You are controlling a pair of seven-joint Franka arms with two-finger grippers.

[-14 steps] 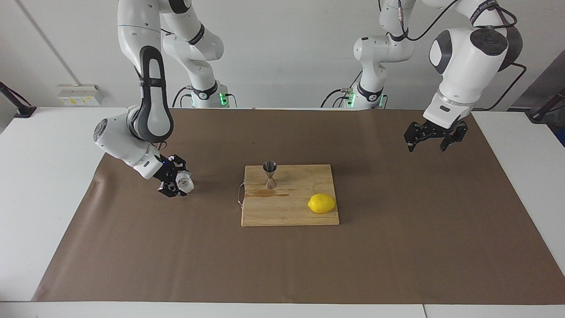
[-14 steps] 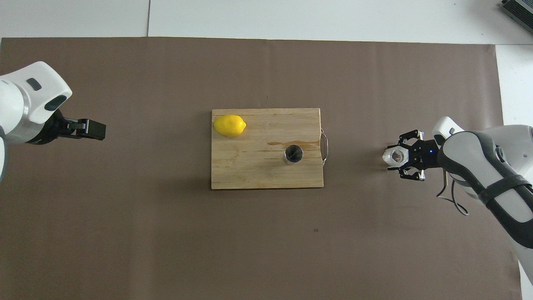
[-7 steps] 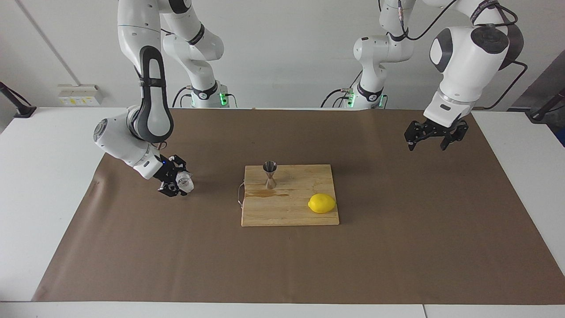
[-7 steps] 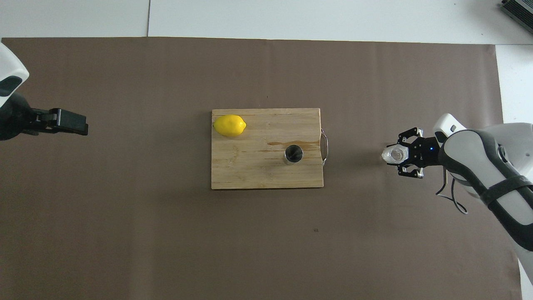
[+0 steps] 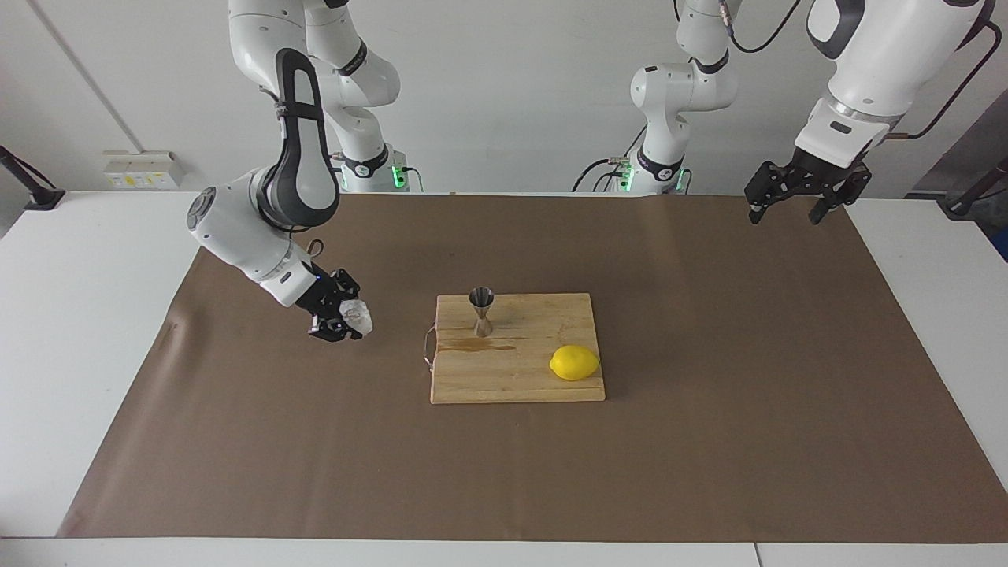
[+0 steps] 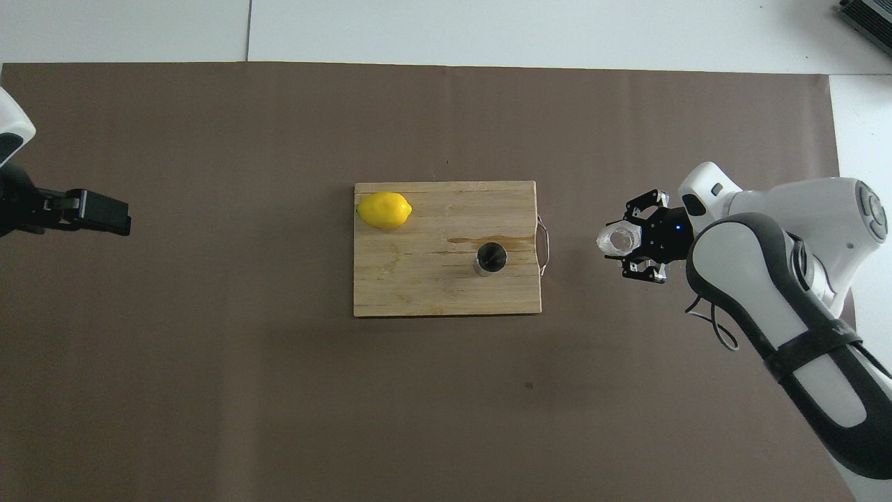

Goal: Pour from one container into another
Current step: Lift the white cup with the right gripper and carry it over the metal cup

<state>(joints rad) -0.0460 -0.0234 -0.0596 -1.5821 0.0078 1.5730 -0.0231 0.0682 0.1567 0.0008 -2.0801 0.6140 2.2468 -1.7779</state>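
Two arms differ from a second ago. Facing view: my right gripper [image 5: 340, 319], fingers closed on the glass cup [image 5: 358, 317], has carried it off the paper toward the cutting board [image 5: 517, 379], where the jigger [image 5: 481, 311] stands beside the lemon [image 5: 574, 362]; I judge pouring comes next. My left gripper [image 5: 802, 197], fingers spread and empty, has risen. Overhead view: cup [image 6: 617, 240] contents unreadable; left gripper [image 6: 90, 212] cut off at the edge.
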